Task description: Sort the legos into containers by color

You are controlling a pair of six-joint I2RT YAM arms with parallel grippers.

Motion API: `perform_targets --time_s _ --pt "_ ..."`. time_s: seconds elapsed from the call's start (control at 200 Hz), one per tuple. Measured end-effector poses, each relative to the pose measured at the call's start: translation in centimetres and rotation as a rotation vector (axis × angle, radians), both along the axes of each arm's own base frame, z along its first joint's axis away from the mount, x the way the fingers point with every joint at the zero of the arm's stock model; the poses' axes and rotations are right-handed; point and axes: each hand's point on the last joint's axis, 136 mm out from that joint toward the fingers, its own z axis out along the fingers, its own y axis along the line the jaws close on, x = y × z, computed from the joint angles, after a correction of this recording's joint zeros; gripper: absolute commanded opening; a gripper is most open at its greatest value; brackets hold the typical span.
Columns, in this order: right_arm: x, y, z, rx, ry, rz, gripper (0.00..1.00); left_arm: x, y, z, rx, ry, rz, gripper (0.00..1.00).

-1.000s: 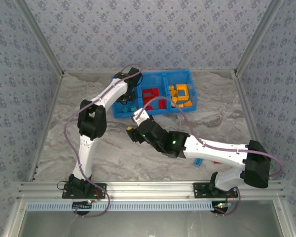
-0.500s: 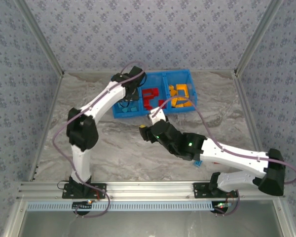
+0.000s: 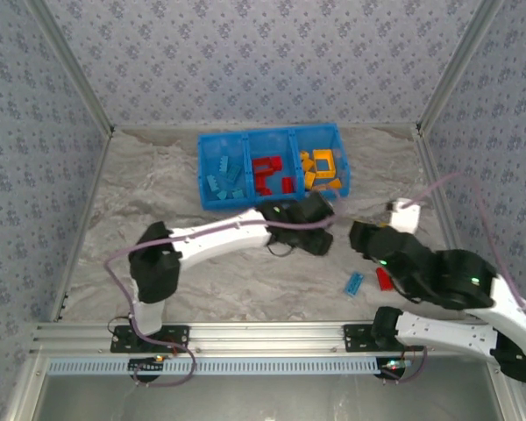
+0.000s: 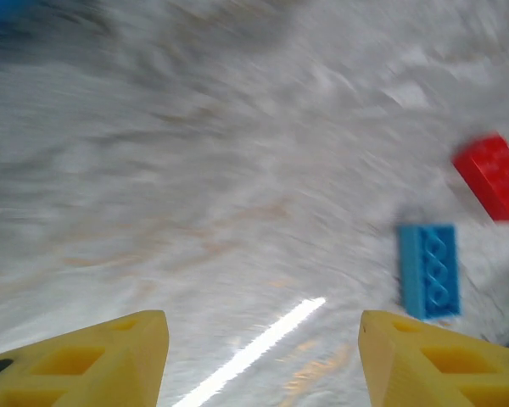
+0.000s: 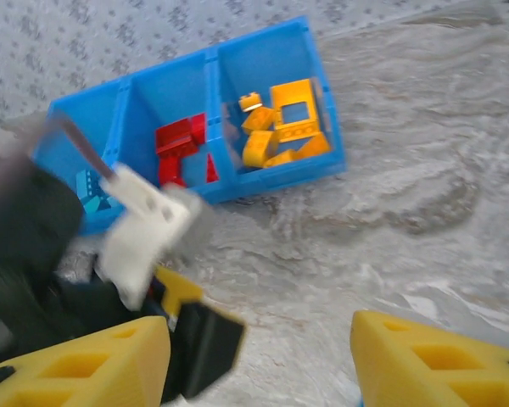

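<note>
Two legos lie loose on the table: a blue brick and a red brick, just beside each other on the right side and well apart from the bin. The blue one is a flat oblong with a criss-cross face; the red is a chunkier block. The bin's three compartments hold blue, red and orange pieces, so sorting looks nearly finished. A reach for one of the pair seems in hand. The left fingers stand spread and empty, with the blue brick ahead to their right. The right fingers are also parted, gripping nothing. Next, the left arm must centre over the blue brick, descend and close.
</note>
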Motion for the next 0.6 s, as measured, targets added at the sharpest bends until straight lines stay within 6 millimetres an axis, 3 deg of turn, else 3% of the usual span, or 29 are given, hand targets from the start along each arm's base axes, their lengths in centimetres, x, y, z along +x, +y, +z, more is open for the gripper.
perform_targets --time_s 0.155,0.245,0.465,0.6 --pt "-1.9 -4.1 0.3 0.043 0.036 -0.056 0.72 -5.2 -4.5 -3.5 0.043 0.023 -0.145 0.65" --pt "-2.6 -5.3 -0.3 0.059 0.065 -0.079 0.74 -6.7 -5.8 -5.0 0.064 0.036 -0.188 0.66" --pt "-4.4 -8.3 -0.7 0.181 0.087 -0.113 0.74 -7.8 -9.2 -6.0 0.07 0.016 -0.243 0.67" --pt "-4.8 -8.8 -0.9 0.198 0.101 -0.127 0.75 -7.5 -10.3 -6.6 0.092 0.004 -0.247 0.67"
